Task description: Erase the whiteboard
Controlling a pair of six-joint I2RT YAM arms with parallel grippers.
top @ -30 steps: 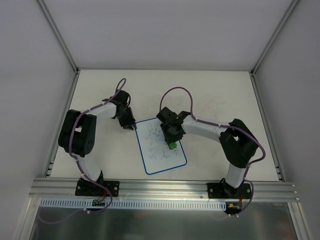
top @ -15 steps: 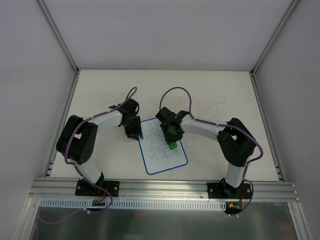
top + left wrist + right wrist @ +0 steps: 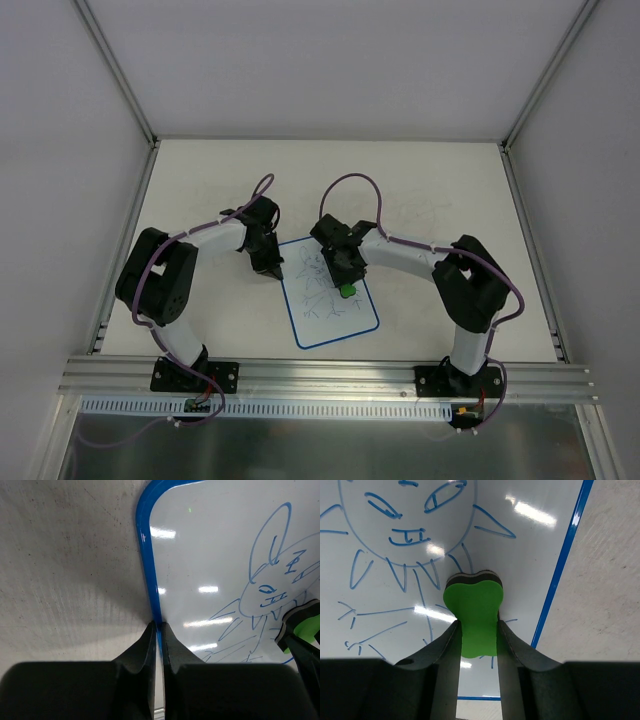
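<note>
The whiteboard (image 3: 345, 322) lies flat on the table between the arms, with a blue rim and blue scribbles on it. My left gripper (image 3: 272, 267) is shut, its tips resting on the board's left rim near the far corner; the left wrist view shows the tips (image 3: 159, 626) astride the blue rim (image 3: 148, 565). My right gripper (image 3: 343, 280) is shut on a green bone-shaped eraser (image 3: 346, 291) that rests on the board's middle right. In the right wrist view the eraser (image 3: 472, 607) sits between the fingers, on the board (image 3: 520, 545) below a drawn face.
The pale table top (image 3: 420, 180) stretches behind and to both sides of the board. An aluminium rail (image 3: 320, 375) runs along the near edge with both arm bases on it. White walls close off the back and sides.
My left gripper has moved toward the near side along the board's left rim. The board has shifted slightly to the right. My right gripper with the eraser has barely moved.
</note>
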